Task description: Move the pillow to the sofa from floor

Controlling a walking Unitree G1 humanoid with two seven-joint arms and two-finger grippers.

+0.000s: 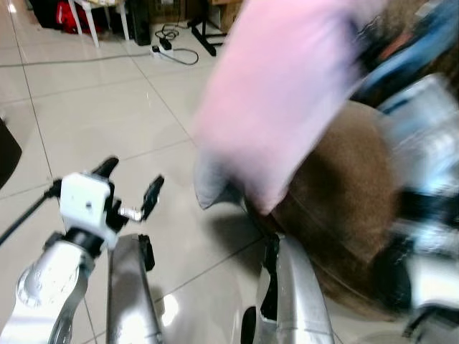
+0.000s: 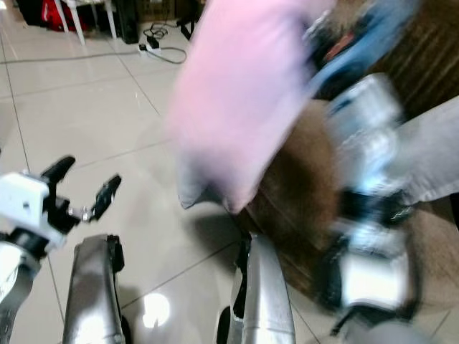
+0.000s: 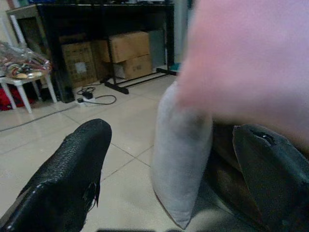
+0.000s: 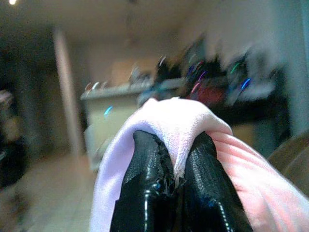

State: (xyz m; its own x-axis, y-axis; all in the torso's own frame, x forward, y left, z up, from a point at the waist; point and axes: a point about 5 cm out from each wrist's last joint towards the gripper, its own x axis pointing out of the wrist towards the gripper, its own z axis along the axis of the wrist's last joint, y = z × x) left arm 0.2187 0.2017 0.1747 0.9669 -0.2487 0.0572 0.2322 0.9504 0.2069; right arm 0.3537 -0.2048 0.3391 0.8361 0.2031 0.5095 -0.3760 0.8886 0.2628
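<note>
A pink pillow (image 1: 280,93) hangs in the air, blurred, above the floor and in front of the brown sofa (image 1: 351,201). My right gripper (image 4: 177,145) is shut on a fold of the pillow's pink cloth (image 4: 164,116). The right arm (image 1: 423,179) rises blurred on the right, over the sofa's edge. Low on the left, my left gripper (image 1: 130,183) is open and holds nothing, a short way left of the pillow. A grey pillow (image 3: 181,159) leans upright against the sofa below the pink one.
Pale floor tiles (image 1: 93,107) stretch away to the left and back. A power strip with a cable (image 1: 168,50) lies at the back, near white stool legs (image 1: 93,21) and a black stand. Cardboard boxes (image 3: 128,48) sit under a dark table.
</note>
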